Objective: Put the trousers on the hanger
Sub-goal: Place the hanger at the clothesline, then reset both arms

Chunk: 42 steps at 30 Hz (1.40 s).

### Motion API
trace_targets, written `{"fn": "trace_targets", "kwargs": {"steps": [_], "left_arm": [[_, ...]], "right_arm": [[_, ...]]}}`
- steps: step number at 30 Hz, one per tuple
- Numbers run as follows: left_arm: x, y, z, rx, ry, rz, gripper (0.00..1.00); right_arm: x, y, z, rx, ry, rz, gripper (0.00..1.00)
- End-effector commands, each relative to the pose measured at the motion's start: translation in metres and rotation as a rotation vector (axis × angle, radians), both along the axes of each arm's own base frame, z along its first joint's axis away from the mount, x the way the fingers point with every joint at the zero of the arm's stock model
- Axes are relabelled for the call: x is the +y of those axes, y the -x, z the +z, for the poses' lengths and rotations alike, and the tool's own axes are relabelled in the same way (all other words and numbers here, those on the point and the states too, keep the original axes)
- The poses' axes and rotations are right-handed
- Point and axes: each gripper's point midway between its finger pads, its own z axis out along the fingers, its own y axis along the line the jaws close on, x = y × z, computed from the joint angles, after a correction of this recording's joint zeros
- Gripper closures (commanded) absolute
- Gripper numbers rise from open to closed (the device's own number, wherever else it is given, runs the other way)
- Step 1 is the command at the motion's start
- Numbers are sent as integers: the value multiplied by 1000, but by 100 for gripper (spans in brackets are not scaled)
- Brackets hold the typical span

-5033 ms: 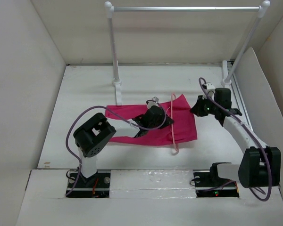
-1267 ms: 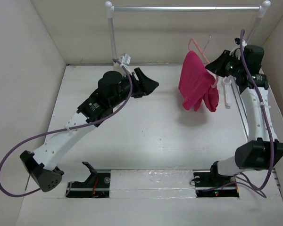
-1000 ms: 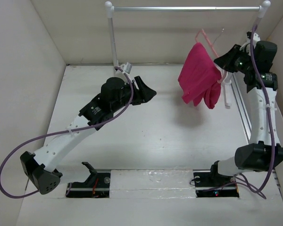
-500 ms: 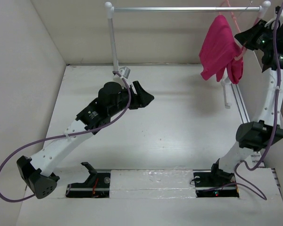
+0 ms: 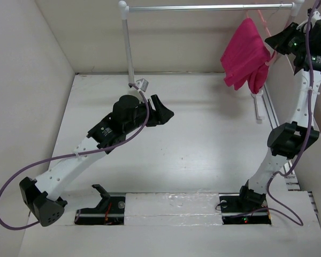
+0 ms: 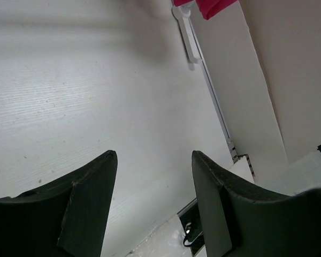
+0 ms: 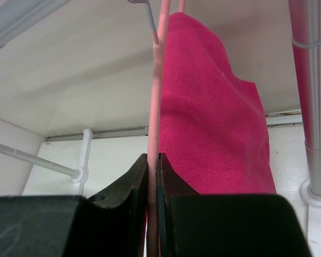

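The magenta trousers [image 5: 245,52] hang folded over the light-pink hanger [image 5: 264,20], held high at the right end of the clothes rail. My right gripper [image 5: 274,40] is raised beside them and shut on the hanger's thin pink arm [image 7: 153,128], with the trousers [image 7: 214,123] draped just left of the fingers. The hanger's metal hook [image 7: 147,13] shows at the top, beside the rail; whether it rests on it I cannot tell. My left gripper [image 5: 165,110] hovers over the middle of the table, open and empty [image 6: 152,176].
The white-and-silver clothes rail [image 5: 203,8] spans the back, its left post [image 5: 129,48] behind my left arm and its right post [image 7: 313,96] close to the trousers. A white foot bracket [image 6: 186,32] and a side track [image 5: 273,120] run along the right wall.
The right gripper has carried hanger and trousers up from the table to the height of the rail. The left arm has risen and moved aside.
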Motion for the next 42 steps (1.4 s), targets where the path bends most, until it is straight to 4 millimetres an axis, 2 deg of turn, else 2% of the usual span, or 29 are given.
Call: {"fn": "trace_targets", "kwargs": {"steps": [1,2,3,4,5,7,9,10,13,15,16,17,18,21,22,23,25,28,29,30,33,34,35,37,38,39,40,41,42], "left_arm": [[2,0,7,-24,18,1,46],[1,-1,6,-23,17,1,46],[1,-2,6,-22,15,4,45],[0,-3,3,-18,6,2,44],[0,-4,1,-14,0,7,43],[-1,-6,4,-18,-7,6,41],[-1,-9,1,-11,-29,12,38],[0,-11,6,-23,-35,17,37],[3,-18,15,-44,-45,39,31],[5,-22,23,-61,-42,43,27],[8,-25,36,-82,-26,52,26],[6,-26,49,-108,-28,43,21],[6,-26,49,-114,-35,40,18],[8,-26,65,-141,-22,44,15],[9,-26,67,-147,-21,44,15],[9,-24,73,-157,-13,43,15],[14,-21,80,-162,-11,50,15],[32,-16,84,-179,-12,109,15],[40,-17,78,-174,-25,144,15],[50,-10,82,-185,-18,163,14],[78,1,66,-163,-45,242,14],[84,4,58,-152,-53,258,14],[91,5,36,-123,-86,282,14],[103,18,23,-92,-65,305,14],[106,22,1,-60,-86,305,14],[113,27,2,-58,-50,323,14],[114,30,-4,-49,-45,320,14],[114,33,-18,-30,-55,315,14],[114,35,-16,-37,-38,311,14]], "right_arm": [[2,20,69,-226,92,-7,100],[1,21,65,-218,102,-16,100],[-1,18,45,-174,87,-21,100],[0,25,43,-178,89,-32,72],[1,31,52,-197,99,-44,72],[-7,36,41,-171,99,-80,41],[-19,47,44,-170,133,-109,23],[-18,51,41,-143,137,-113,20],[-38,69,46,-126,183,-172,24],[-42,86,59,-153,202,-196,0],[-49,95,66,-176,213,-201,0],[-49,117,85,-219,228,-208,0],[-49,117,85,-220,232,-208,0],[-30,146,109,-280,262,-180,0],[-27,149,100,-266,254,-170,0],[-4,170,119,-340,288,-134,0],[30,182,118,-376,286,-50,0],[89,206,97,-412,277,95,0],[98,203,68,-369,255,125,0],[113,226,69,-408,277,148,0],[140,254,24,-362,272,207,0],[144,260,11,-346,280,221,0],[151,268,-9,-287,273,246,0],[155,285,-56,-185,315,271,0],[151,288,-72,-140,337,242,0],[150,293,-85,-112,350,239,0],[148,298,-112,-35,343,238,0],[146,306,-114,-45,351,221,0],[146,308,-119,-38,349,217,0]]}}
